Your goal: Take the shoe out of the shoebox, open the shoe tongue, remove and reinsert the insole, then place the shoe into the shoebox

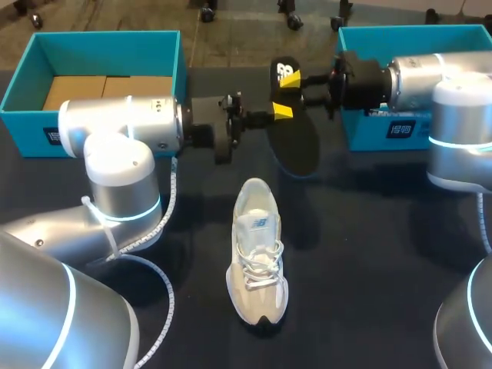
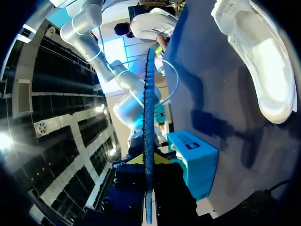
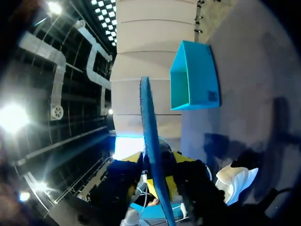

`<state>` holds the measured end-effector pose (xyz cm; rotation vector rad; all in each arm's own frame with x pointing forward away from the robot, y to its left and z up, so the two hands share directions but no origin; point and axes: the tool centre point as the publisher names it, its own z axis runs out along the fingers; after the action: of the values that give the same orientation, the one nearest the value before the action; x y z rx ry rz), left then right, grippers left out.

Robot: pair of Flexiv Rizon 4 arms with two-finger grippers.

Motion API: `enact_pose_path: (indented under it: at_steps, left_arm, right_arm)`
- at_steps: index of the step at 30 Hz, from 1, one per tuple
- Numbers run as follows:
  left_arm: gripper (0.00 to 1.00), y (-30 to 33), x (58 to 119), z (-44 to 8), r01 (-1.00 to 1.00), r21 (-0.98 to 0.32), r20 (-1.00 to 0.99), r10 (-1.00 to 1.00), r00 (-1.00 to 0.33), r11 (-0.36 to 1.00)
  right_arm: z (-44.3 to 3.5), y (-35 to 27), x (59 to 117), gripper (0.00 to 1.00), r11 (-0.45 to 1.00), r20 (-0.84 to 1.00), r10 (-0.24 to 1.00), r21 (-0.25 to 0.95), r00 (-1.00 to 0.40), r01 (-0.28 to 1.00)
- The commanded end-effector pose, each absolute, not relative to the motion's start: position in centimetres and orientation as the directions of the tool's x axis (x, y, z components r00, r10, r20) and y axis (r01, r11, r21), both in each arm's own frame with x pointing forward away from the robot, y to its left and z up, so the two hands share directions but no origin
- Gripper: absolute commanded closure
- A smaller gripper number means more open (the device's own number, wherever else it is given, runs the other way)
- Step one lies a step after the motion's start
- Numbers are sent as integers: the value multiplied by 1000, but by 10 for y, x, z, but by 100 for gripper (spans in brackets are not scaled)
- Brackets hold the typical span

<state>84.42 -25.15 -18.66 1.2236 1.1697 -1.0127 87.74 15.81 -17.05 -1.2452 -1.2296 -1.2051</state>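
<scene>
- Flat black insole: matt top, with a finely pebbled blue edge.
- Pale grey cloth sneaker: soft woven mesh, matt, with cord laces.
- Teal cardboard shoebox: smooth matt card, plain brown inside.
- Silver left arm: smooth, satin-sheened shell.
- Dark table: dull, matt.

Shoe on table, insole behind it

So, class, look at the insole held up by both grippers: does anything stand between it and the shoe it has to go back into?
Nothing visible does. The insole hangs between the left gripper and right gripper, and only bare table lies between it and the shoe.
</scene>
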Motion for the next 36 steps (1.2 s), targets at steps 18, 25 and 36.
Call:
enact_pose_path:
  at_steps: [18, 25, 36]
  left_arm:
    - [100, -191, 810, -187, 981, 131, -989, 84, 119, 143]
    - [100, -177, 804, -185, 991, 42, -996, 83, 31, 128]
    - [100, -166, 796, -183, 986, -109, -989, 91, -121, 127]
  right_arm:
    - [-167, 138, 848, 0, 0, 999, 38, -3, 3, 1000]
    - [-167, 138, 848, 0, 0, 999, 38, -3, 3, 1000]
    - [-167, 138, 848, 0, 0, 999, 38, -3, 3, 1000]
